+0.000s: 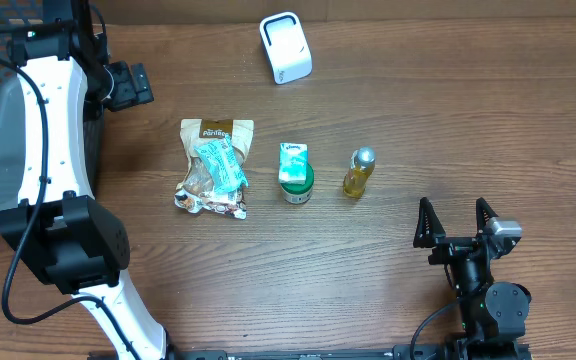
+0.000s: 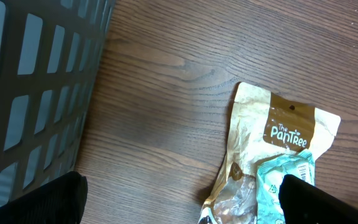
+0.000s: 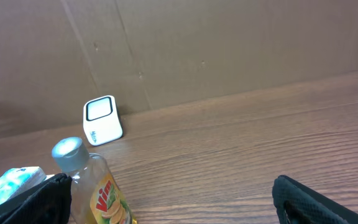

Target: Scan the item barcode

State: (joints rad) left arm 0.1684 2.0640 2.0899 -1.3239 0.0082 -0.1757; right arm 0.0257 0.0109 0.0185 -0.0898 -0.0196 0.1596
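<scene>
Left arm (image 1: 53, 120): white shell, black joints, black cable. Right arm (image 1: 488, 298): black, silver wrist block.

My left wrist view cuts the tan paper snack pouch (image 2: 278, 134) off at the bottom edge; my right wrist view cuts the clear yellow-liquid bottle (image 3: 101, 190) off through its label

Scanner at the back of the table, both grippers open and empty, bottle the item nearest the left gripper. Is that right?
No. The overhead view shows the bottle nearest the right gripper; the bag is the item nearest the left gripper. The scanner at the back and both grippers open and empty are right.
</scene>
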